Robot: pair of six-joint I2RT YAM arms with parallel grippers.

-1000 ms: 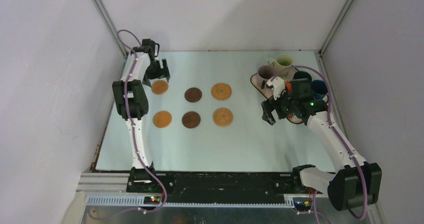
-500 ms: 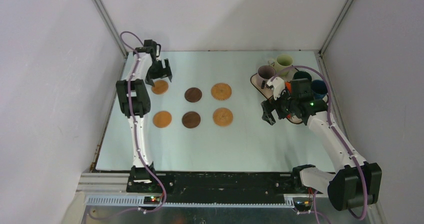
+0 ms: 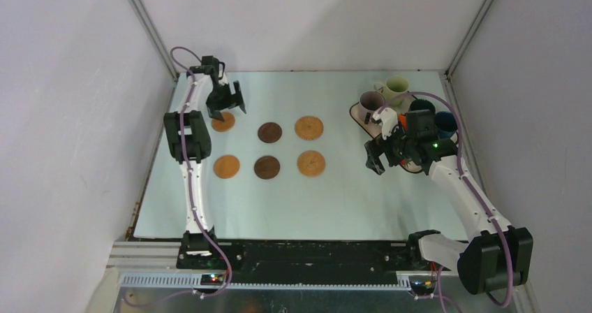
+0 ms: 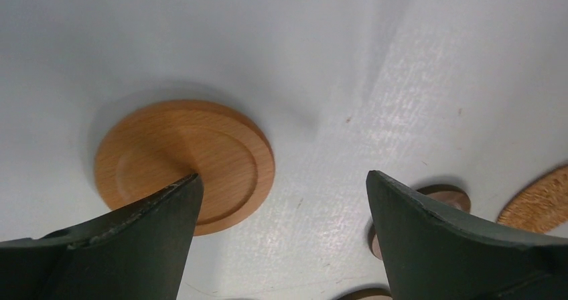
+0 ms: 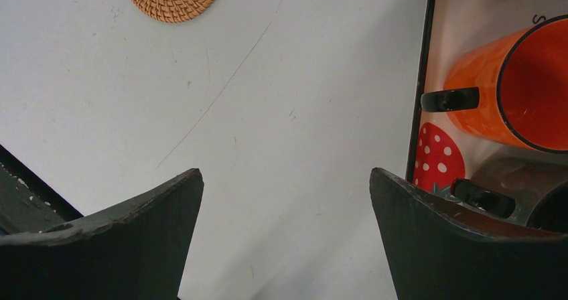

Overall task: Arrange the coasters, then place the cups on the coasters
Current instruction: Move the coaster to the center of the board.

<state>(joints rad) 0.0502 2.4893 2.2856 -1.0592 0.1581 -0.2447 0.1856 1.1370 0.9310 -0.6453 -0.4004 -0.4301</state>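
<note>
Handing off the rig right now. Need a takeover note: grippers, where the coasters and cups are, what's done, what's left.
Left gripper: open, empty, over the far-left tan coaster.
Right gripper: open, empty, over the table beside the tray, at its left edge.
Coasters: six flat on the table, two rows of three, dark pair in the middle column.
Cups: on the tray at far right; orange cup is nearest the right gripper.
Done: coasters look arranged.
Left: move every cup onto a coaster; none is on one yet.
</note>
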